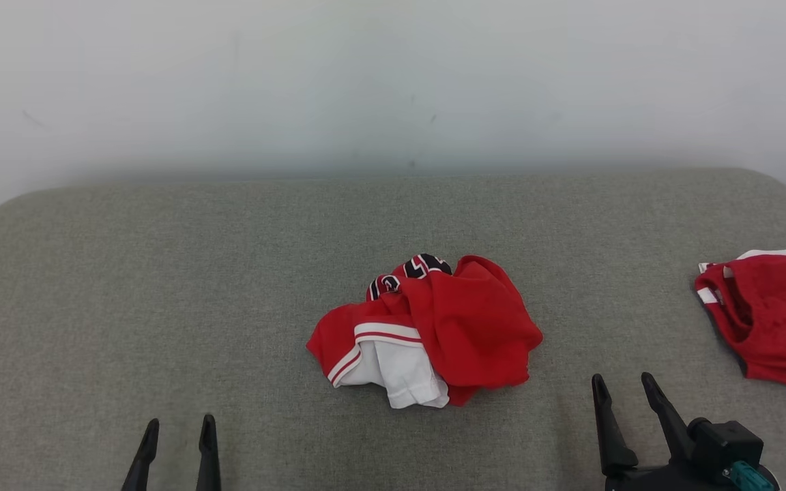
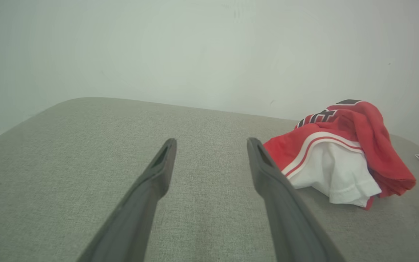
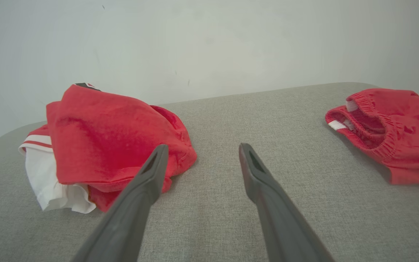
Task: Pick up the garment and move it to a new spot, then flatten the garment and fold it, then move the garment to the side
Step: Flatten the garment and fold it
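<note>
Left pincer [image 1: 181,421] spread, right pincer [image 1: 621,377] spread, garment [image 1: 461,320] crumpled

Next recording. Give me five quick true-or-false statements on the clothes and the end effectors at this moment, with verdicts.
1. The shirt lies crumpled near the middle of the cushion. True.
2. The left end effector is shut on the shirt. False: it is open, apart from it.
3. Red shorts lie at the cushion's right edge. True.
4. The right end effector holds the shorts. False: it is open and empty.
5. The shirt is spread flat. False: it is bunched up.
</note>
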